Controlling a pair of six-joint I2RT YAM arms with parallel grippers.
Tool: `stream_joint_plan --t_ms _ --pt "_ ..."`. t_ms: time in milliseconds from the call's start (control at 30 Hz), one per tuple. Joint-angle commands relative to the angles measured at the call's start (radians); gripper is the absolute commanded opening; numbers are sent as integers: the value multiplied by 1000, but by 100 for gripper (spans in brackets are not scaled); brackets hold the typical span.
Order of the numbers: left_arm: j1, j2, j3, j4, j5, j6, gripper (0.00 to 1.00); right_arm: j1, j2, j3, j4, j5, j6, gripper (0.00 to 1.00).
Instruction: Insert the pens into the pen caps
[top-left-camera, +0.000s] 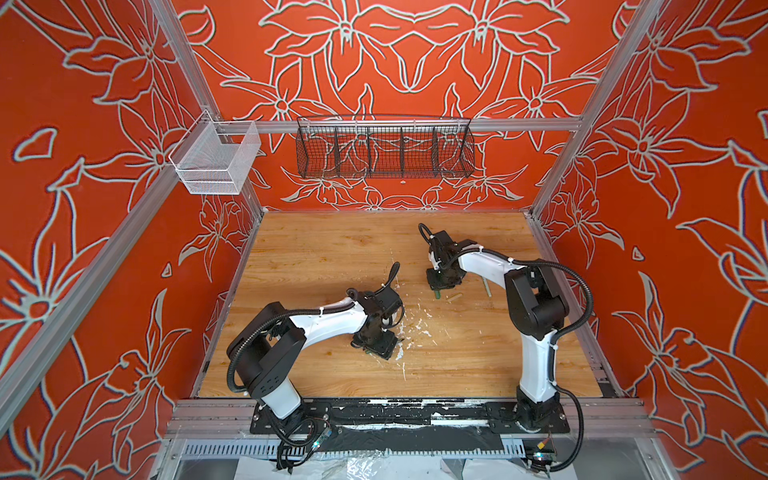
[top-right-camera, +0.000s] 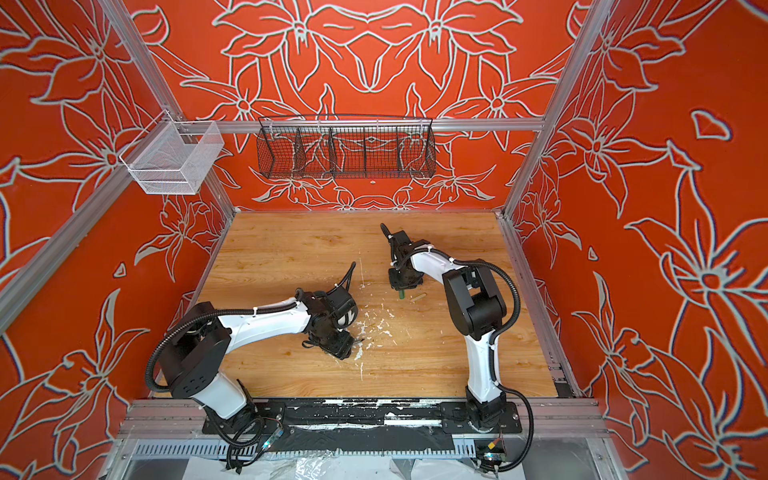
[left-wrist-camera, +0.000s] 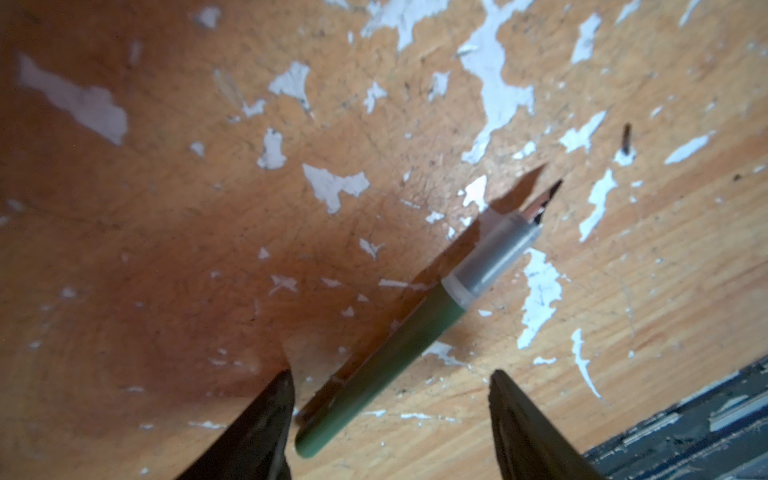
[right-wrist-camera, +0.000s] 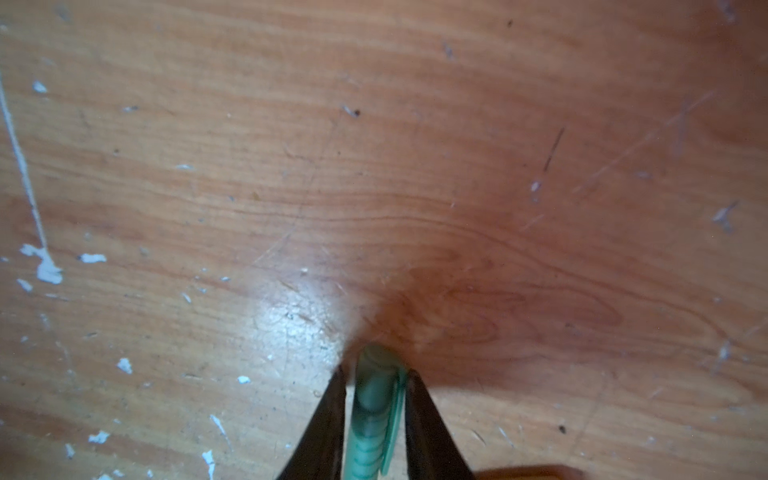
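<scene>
The left gripper is held low, spread wide astride a pen, the right gripper is part open around a cap (green), over a paint-flecked wood table walled in red.

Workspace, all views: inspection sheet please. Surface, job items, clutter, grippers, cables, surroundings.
Surface: wooden tabletop, scratched, white paint flecks mid-front.
Job's things: green pen uncapped, lying flat; green cap in the right jaws; tan cap and pale green pen lying beside that arm.
Clutter: nothing seen beyond the flecks.
Grippers: left gripper open, jaws either side of the green pen; right gripper part open around the green cap.
Cables: black conduits zip-tied along both arms, clear of the job's things.
Surroundings: red floral walls, black wire basket and white mesh basket on the frame rails.
</scene>
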Motion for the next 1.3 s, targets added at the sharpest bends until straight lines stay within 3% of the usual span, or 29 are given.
stream_joint_plan --t_ms 0,333,667,1267 --pt "-3 -18 -15 -14 11 -19 73 11 31 39 -54 42 -22 26" --pt "-8 -26 -28 -4 21 -28 70 38 51 52 -145 147 -44 27" --pt "-11 -60 -32 1 11 -34 67 45 55 54 -147 140 -37 24" --pt "-14 -75 -60 17 10 -64 71 45 -1 66 -118 93 -29 15"
